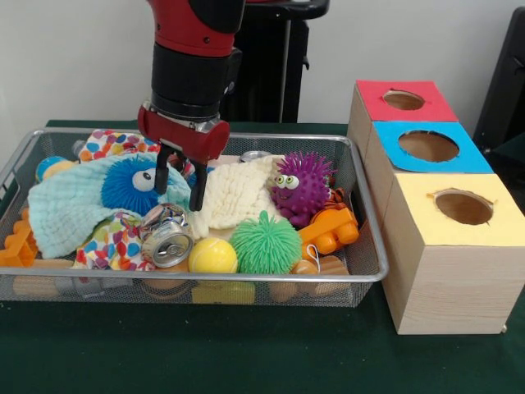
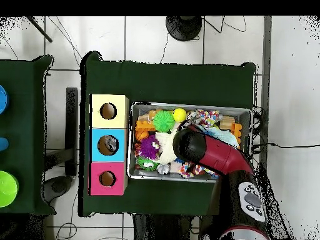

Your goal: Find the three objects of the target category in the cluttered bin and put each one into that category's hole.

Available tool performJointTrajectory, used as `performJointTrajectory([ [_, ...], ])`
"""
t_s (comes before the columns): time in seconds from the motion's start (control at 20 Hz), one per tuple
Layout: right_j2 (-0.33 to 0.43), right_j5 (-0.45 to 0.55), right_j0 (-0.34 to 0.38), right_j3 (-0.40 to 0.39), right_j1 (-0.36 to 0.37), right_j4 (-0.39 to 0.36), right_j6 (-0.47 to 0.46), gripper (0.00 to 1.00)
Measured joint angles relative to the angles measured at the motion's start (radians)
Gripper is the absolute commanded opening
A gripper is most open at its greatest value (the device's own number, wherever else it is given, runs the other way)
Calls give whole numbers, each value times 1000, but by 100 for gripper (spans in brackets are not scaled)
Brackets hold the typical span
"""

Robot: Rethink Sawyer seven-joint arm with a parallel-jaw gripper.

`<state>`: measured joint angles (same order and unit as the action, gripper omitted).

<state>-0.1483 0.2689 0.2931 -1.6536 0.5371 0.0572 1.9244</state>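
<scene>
Front view, room: pale wall behind the table; a black stand rises behind the arm.
Overhead view, floor: white tiles with dark seams, cables trailing across them; a second green table (image 2: 22, 134) at the left edge carries blue and green round things, only partly in view.
Table (image 1: 246, 353): covered in dark green cloth; it bears the bin and the boxes.
Arm (image 1: 197, 49): red and black, comes down over the left middle of the bin; from overhead it hides the bin's centre.
Bin (image 1: 371, 271): wire mesh with a metal rim, full of clutter, just beside the boxes.
Boxes: three wooden blocks in a row, touching, each with a round hole in a coloured top: yellow (image 1: 459, 205) nearest the camera, blue (image 1: 428, 146) in the middle, red (image 1: 404, 100) farthest.
Cloths: a pale blue one (image 1: 70, 205) at the left, a cream one (image 1: 238, 193) in the middle, a spotted one (image 1: 115, 242) near the front.
Toys: blue fuzzy ball with an eye (image 1: 135, 185), purple spiky ball with eyes (image 1: 302, 185), green spiky ball (image 1: 264, 242), yellow ball (image 1: 212, 256), orange blocks (image 1: 330, 228).
Can (image 1: 166, 236): crushed, silver, lying on its side beside the yellow ball.
Gripper (image 1: 178, 176): two black fingers (image 1: 198, 189) apart, holding nothing; they hang just over the blue fuzzy ball and the edge of the cream cloth; whether they touch I cannot tell.
</scene>
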Motion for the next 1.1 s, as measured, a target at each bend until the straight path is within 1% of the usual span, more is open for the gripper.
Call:
performJointTrajectory([
  [1.1, 0, 0, 0, 21, -84, 0, 0, 100],
])
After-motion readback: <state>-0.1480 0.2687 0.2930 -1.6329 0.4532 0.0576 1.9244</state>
